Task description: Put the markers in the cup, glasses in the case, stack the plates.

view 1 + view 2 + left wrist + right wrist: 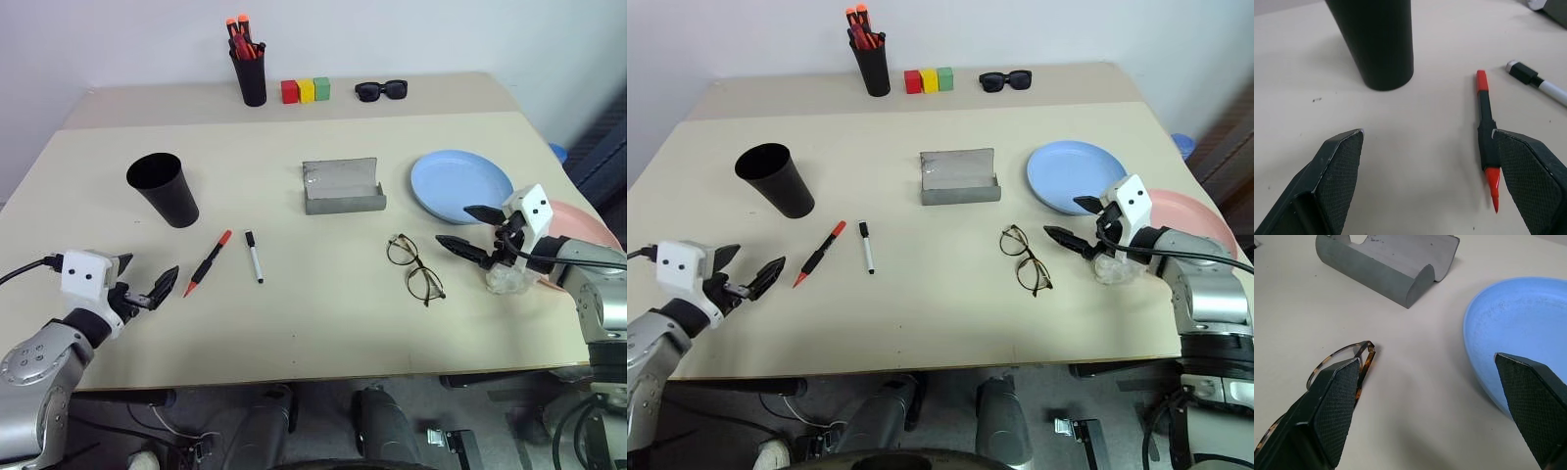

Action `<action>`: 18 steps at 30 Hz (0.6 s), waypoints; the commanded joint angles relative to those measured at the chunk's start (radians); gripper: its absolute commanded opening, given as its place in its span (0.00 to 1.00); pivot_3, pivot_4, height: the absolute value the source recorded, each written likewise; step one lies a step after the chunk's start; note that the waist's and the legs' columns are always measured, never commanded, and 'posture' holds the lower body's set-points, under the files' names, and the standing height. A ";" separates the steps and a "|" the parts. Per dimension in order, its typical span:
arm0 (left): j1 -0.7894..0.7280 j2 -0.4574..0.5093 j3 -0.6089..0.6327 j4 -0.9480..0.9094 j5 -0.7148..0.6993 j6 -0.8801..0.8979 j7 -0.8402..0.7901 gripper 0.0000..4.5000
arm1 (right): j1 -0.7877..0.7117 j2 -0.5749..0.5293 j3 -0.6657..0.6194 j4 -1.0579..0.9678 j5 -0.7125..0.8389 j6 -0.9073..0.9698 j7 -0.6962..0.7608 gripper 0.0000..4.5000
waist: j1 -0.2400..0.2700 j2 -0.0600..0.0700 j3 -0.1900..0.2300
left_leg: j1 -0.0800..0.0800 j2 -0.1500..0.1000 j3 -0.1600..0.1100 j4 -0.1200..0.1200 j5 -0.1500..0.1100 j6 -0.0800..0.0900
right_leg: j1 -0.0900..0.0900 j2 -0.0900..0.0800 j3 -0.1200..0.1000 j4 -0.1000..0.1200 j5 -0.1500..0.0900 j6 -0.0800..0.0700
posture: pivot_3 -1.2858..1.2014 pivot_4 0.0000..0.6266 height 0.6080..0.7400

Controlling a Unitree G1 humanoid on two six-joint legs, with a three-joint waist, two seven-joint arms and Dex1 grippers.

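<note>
Beige and matte, your table (323,323) runs back to a plain pale wall.

Your left gripper (147,286) hovers near the front left edge, its two black fingers spread apart and holding nothing. Just beside its tips lies the black and red marker (208,262), slim, with a pointed red end toward you. The white marker (254,257) with its black cap lies just beyond that, slanting the other way. Farther back on the left stands the cup (165,190), black, matte and tapered, upright and well apart from the fingers.

Your right gripper (468,231) hangs at the right side, fingers spread wide and empty. The glasses (413,267), thin-framed with round clear lenses, lie flat on the table just to its left. Just behind the gripper sits the blue plate (460,184), round and shallow; the pink plate (1195,221) lies beside it toward the table's right edge, partly behind your arm. The case (342,186) rests open near the table's middle, grey and felt-like, with rounded ends.

From the left wrist you see the cross-hatched texture of the fingertips (1339,169) and the red marker's tip lying next to one pad. From the right wrist the glasses frame reads mottled brown, tortoiseshell, which the head views render merely dark.
</note>
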State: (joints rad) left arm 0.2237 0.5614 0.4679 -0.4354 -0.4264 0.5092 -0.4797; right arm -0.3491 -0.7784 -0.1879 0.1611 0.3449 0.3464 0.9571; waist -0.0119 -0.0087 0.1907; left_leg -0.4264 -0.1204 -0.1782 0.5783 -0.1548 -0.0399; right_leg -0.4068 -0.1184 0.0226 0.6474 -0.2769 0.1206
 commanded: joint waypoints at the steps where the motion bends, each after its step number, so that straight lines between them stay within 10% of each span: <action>1: 0.006 -0.003 0.043 -0.034 -0.008 -0.024 0.008 0.96 | -0.024 -0.007 0.000 -0.028 0.004 0.004 0.000 1.00 | 0.001 0.000 0.000 | 0.000 0.000 0.000 0.000 0.000 0.000 | 0.000 0.000 0.000 0.000 0.000 0.000 | 0.52 0.24 1.00; 18: -0.059 0.037 -0.065 -0.119 0.019 0.055 0.048 0.96 | -0.040 0.021 0.032 -0.051 -0.004 -0.007 -0.013 1.00 | 0.001 0.000 0.000 | 0.000 0.013 0.016 0.000 0.000 0.001 | 0.002 0.001 0.000 0.000 0.000 0.000 | 0.52 0.24 1.00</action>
State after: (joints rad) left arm 0.1754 0.5868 0.4162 -0.5053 -0.4174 0.5495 -0.4416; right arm -0.3666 -0.7608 -0.1517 0.1552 0.3380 0.3567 0.9470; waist -0.0110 -0.0089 0.1908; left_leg -0.4269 -0.1079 -0.1616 0.5786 -0.1550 -0.0393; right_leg -0.4050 -0.1176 0.0223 0.6471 -0.2769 0.1205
